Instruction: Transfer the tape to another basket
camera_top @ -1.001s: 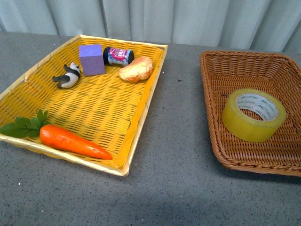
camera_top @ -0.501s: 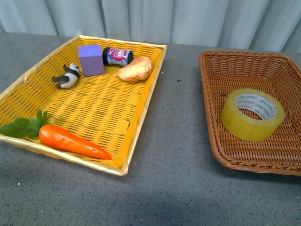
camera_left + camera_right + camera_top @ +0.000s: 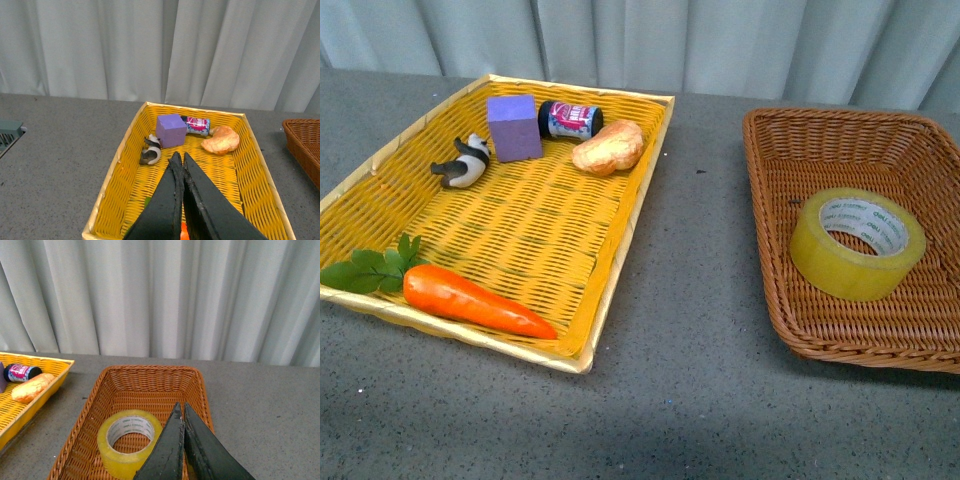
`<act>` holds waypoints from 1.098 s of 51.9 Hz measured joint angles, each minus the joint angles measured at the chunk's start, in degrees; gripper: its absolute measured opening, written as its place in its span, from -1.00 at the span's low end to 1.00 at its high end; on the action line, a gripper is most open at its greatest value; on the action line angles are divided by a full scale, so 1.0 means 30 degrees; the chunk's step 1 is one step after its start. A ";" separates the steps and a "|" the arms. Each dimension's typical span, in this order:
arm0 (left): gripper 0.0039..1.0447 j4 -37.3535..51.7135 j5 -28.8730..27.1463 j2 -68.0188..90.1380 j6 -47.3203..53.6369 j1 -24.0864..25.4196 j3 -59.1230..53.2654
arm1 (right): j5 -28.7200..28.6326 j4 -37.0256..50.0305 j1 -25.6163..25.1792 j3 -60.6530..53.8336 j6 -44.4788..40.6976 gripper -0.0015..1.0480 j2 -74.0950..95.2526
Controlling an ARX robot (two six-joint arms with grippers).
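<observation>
**Right gripper poised short of the tape, jaws pressed together**

Right gripper (image 3: 180, 412) hangs short of the near end of the brown wicker basket (image 3: 202, 390), its two dark jaws closed against each other and holding nothing. Seen from its wrist camera, the tape (image 3: 129, 441) lies in the basket beyond and slightly to one side of the jaw tips, lower than they are. The roll rests flat on the woven floor, its open core facing up and tilted a little toward the robot, so its axis runs roughly vertical.

In the front view the tape (image 3: 858, 243) sits near the middle of the basket (image 3: 775, 300), apart from the sloping walls, with free floor around it for fingers to drop over the rim.

Left gripper (image 3: 180, 161) is likewise closed and empty, hovering short of the yellow tray (image 3: 615, 290), well apart from the tape. The right arm is judged the nearer one. The tray holds a carrot (image 3: 470, 299), panda (image 3: 465, 160), purple block (image 3: 515, 127), small bottle (image 3: 570, 119) and bread (image 3: 610, 147), with bare weave at its centre.
</observation>
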 joint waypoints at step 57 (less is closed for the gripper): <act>-0.93 -1.0841 -0.0007 -1.0477 0.0000 0.0000 -0.0007 | -0.0058 -1.0637 0.0000 0.0007 0.0000 -0.98 -1.0630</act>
